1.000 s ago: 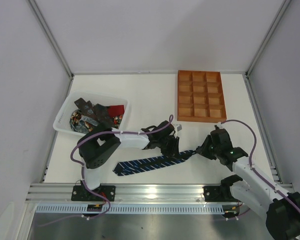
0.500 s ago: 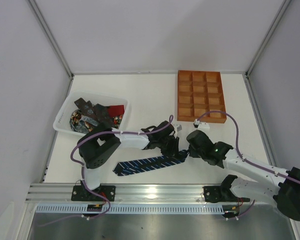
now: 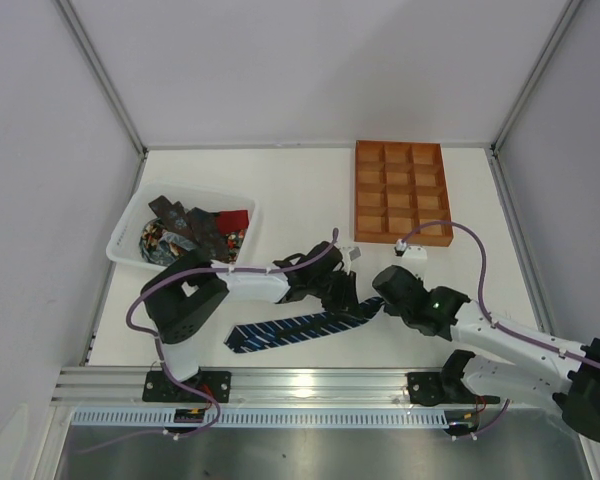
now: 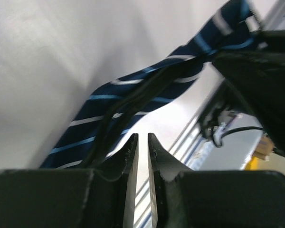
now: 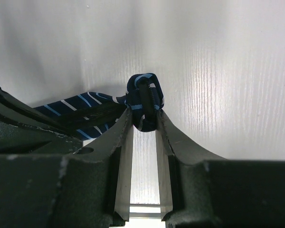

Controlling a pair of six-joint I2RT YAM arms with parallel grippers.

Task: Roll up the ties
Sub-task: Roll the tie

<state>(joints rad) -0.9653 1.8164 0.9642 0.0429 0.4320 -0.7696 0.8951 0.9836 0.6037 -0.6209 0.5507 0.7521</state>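
Observation:
A navy tie with light-blue stripes lies flat on the white table in front of the arms, wide end to the left. My right gripper is shut on its narrow end, which is curled into a small roll between the fingertips. My left gripper stands just left of it over the tie; its jaws are nearly together with nothing between them. The tie runs past its left finger. Several other ties, dark brown, red and patterned, lie piled in the white basket.
The white plastic basket stands at the left side of the table. The orange-brown compartment tray stands at the back right. The right arm's dark body is close to the left gripper. The metal rail runs along the near edge.
My right gripper has risen a little and turned, still holding the tie's narrow end near the left gripper. The left arm has shifted slightly.

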